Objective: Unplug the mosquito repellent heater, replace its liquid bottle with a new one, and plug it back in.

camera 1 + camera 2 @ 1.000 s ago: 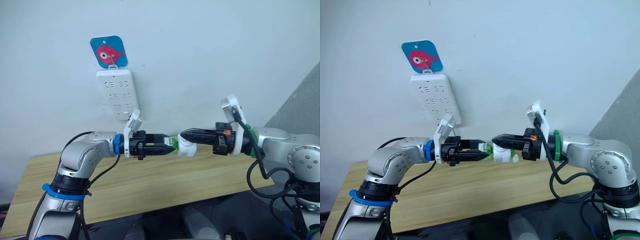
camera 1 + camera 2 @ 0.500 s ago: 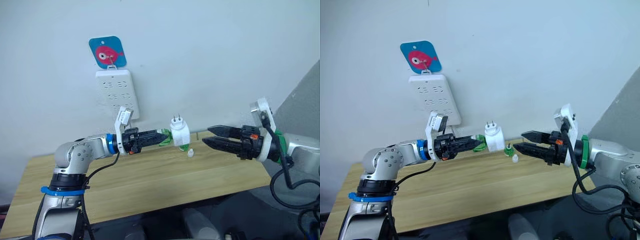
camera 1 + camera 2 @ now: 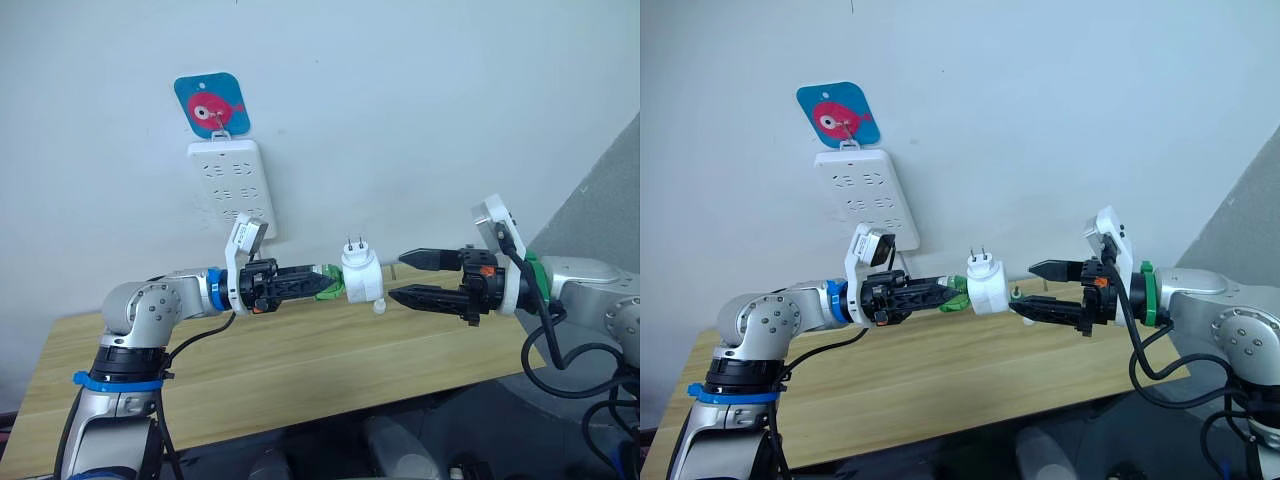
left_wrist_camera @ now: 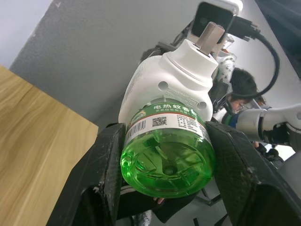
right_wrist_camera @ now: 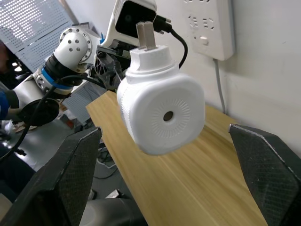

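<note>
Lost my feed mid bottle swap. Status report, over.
Left gripper shut on green bottle, heater attached, prongs up. Right gripper open beside heater, not touching. Power strip on wall behind; nothing between.

Both arms raised inward, left tool (image 3: pixel 322 283) clamped, right tool (image 3: pixel 400 277) spread wide

- Table (image 3: pixel 300 370): light wooden top, plank seams running left to right, far edge against the white wall.
- The near edge is a straight front lip; the top extends further left than right in the head views.
- Small white piece (image 3: pixel 380 307): lies on the top near the far edge, right of centre. Too small to identify.
- Small green item (image 3: pixel 1016 293): just beside the white piece, mostly hidden, so contact with the top cannot be confirmed.
</note>
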You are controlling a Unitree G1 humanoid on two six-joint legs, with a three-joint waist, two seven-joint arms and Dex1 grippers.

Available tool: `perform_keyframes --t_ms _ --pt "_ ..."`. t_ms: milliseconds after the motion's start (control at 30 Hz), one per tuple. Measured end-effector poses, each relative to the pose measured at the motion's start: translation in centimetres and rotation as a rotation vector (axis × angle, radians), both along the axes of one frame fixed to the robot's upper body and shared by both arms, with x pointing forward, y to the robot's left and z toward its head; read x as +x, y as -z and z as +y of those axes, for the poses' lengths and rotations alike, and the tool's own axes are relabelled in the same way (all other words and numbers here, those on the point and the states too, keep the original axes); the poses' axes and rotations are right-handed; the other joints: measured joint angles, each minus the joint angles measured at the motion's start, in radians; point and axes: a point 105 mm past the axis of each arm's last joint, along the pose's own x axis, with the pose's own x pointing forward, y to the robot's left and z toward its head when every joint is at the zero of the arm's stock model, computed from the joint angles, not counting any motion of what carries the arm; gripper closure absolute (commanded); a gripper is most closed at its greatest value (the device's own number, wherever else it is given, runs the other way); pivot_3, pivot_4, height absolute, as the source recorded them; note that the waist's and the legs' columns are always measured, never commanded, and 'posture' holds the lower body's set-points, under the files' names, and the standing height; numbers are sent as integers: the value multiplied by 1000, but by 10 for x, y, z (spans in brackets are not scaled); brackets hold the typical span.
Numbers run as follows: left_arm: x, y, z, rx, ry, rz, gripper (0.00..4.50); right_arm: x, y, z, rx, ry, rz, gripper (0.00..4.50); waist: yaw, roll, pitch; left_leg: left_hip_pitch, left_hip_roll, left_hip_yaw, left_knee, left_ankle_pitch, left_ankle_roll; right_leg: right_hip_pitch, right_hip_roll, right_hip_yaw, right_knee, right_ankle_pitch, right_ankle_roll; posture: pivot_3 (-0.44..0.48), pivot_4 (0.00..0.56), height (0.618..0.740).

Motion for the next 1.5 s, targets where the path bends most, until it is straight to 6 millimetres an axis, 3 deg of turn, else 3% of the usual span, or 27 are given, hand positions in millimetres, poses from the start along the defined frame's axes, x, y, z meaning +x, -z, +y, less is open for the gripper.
perform_keyframes --t_ms 767,967,1333,1500 --pt "-6 -3 -4 28 36 -19 2167 6 14 27 -6 -124 37 0 -1 0 0 0 0 -1 0 0 0 0 0 0 0 0 0 -288 53 740" --pt "-6 -10 -3 12 31 -34 2167 6 13 29 0 -149 56 1443 -2 0 0 0 0 -1 0 0 0 0 0 -1 1 0 0 -276 49 740" --pt "-7 -10 -3 22 35 -11 2167 4 14 29 3 -160 77 1449 -1 0 0 0 0 -1 1 0 0 0 0 -1 1 0 0 -271 43 740" --pt "-1 -13 -9 66 30 -53 617 5 13 30 13 -159 76 1449 0 0 -1 0 0 -2 1 0 0 0 0 -1 1 0 0 -270 43 740"
